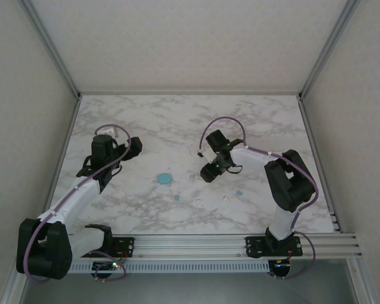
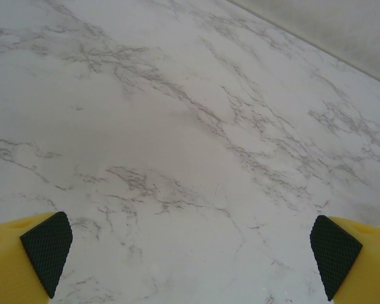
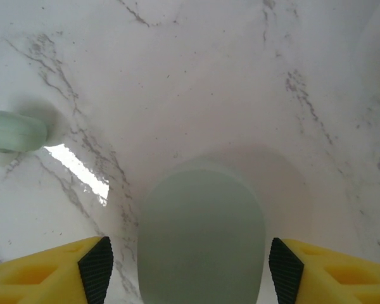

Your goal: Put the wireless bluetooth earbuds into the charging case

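Nearest me a teal earbud and a second teal earbud lie loose on the marble table; just beyond sits a teal case; farther out my right gripper stands spread astride a pale green case, not pinching it, with a pale green bud well to its left; my left gripper hangs wide over bare marble; I judge I'm securing that case, so next I close squarely on it.

Marble table — teal case, tiny earbuds lying scattered.

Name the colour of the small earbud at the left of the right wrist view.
The earbud is pale green, clearest in the right wrist view.
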`<state>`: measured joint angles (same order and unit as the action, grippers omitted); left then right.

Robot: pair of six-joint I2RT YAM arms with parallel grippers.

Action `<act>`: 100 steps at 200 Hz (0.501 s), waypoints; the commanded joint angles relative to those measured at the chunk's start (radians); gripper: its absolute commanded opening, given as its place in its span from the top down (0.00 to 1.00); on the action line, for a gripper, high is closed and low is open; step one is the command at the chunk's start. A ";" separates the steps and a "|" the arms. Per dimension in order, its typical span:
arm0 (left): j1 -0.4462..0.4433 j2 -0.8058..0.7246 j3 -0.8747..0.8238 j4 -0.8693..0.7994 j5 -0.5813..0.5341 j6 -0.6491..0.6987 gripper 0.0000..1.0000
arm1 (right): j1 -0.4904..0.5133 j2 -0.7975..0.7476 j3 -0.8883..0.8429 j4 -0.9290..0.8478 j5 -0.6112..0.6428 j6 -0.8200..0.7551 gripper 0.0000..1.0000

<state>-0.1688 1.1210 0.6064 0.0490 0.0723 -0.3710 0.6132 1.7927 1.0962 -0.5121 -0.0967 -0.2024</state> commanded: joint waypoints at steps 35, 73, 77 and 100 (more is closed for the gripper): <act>-0.007 0.000 0.011 -0.024 -0.006 -0.004 0.00 | 0.010 0.028 0.036 -0.010 0.047 0.008 0.44; -0.007 0.006 0.040 -0.031 0.061 -0.056 0.04 | 0.011 -0.024 0.030 0.005 -0.011 -0.022 0.61; -0.007 0.008 0.049 -0.038 0.076 -0.062 0.05 | 0.011 -0.037 0.027 0.014 -0.020 -0.026 0.62; -0.016 0.018 0.101 -0.062 0.154 -0.117 0.07 | 0.011 -0.159 -0.020 0.101 -0.107 -0.084 0.64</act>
<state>-0.1696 1.1316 0.6350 0.0181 0.1253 -0.4145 0.6140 1.7737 1.1027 -0.5003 -0.1066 -0.2199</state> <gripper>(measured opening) 0.933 0.445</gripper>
